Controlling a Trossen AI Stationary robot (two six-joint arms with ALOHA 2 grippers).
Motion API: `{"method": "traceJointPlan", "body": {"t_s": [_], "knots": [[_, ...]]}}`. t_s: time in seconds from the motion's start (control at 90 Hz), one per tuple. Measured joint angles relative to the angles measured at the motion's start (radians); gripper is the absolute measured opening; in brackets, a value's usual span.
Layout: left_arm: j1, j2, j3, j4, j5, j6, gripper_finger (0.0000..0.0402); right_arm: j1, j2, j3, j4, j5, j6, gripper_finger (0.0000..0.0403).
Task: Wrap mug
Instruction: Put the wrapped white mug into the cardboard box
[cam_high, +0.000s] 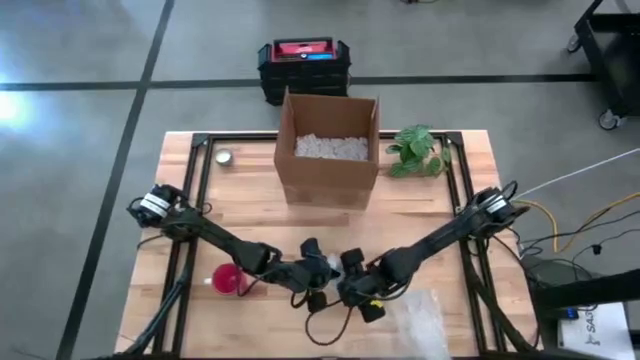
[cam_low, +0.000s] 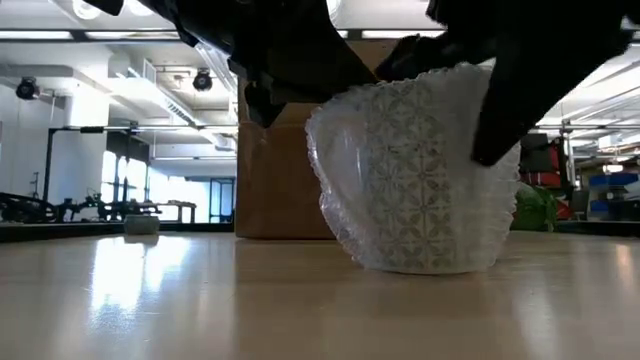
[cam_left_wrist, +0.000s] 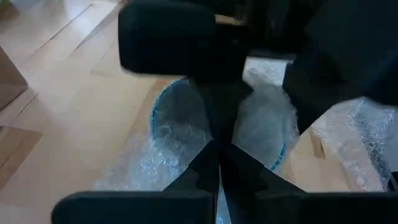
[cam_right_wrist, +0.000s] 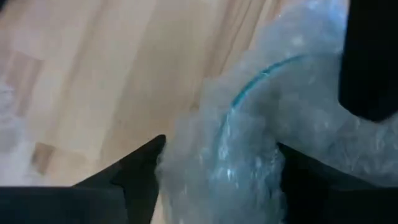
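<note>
both arms reach inward to meet at the near-centre, left gripper pinched closed, right gripper spread wide.

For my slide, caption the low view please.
Both arms hold a bubble-wrapped mug on the wooden table, cardboard box behind.

The high camera is looking steeply down on the table; the low one is facing level across it, close to the bubble-wrapped mug, which both wrist cameras are viewing closely.
</note>
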Motion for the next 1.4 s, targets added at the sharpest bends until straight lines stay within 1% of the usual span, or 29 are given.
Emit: {"method": "traceJointPlan", "body": {"t_s": [0.078,0.2,0.222,0.444,0.6,0.767,0.867,0.933,0.989,1.078,1.156,1.3,1.4], "knots": [[0.000,0.000,0.000,0.000,-0.002,0.000,0.0000,0.000,0.014,0.001,0.000,0.001,-0.029,0.0146],[0.001,-0.009,0.000,-0.002,-0.007,0.000,0.0000,0.000,0.008,0.002,-0.006,-0.019,-0.060,0.0043],[0.001,-0.014,0.000,-0.003,-0.007,0.000,0.0000,0.000,0.000,0.004,-0.012,-0.021,-0.063,0.0035],[-0.015,-0.090,-0.003,-0.018,0.005,0.010,0.0000,0.000,-0.073,0.014,-0.055,-0.044,-0.069,0.0035],[-0.037,-0.175,-0.003,-0.034,0.002,0.044,0.0000,0.000,-0.171,0.034,-0.043,-0.036,-0.102,0.0034],[-0.071,-0.288,-0.002,-0.100,-0.016,0.053,0.0000,-0.006,-0.275,0.033,-0.053,-0.024,-0.127,0.0034],[-0.104,-0.337,-0.002,-0.147,-0.084,0.064,0.0000,-0.012,-0.353,0.034,-0.047,-0.020,-0.149,0.0033],[-0.132,-0.361,-0.002,-0.183,-0.169,0.085,0.0000,-0.025,-0.396,0.041,-0.050,0.008,-0.174,0.0033],[-0.155,-0.372,-0.002,-0.219,-0.253,0.096,0.0000,-0.036,-0.433,0.056,-0.052,0.061,-0.207,0.0033],[-0.175,-0.373,-0.002,-0.258,-0.343,0.106,0.0000,-0.072,-0.491,0.099,-0.032,0.163,-0.280,0.0033],[-0.175,-0.366,-0.001,-0.272,-0.369,0.108,0.0000,-0.120,-0.524,0.141,0.005,0.233,-0.329,0.0033],[-0.166,-0.339,0.000,-0.279,-0.369,0.110,0.0000,-0.260,-0.528,0.241,0.022,0.231,-0.380,0.0033],[-0.163,-0.327,0.000,-0.281,-0.369,0.108,0.0000,-0.393,-0.512,0.324,0.021,0.229,-0.383,0.0033]]}}
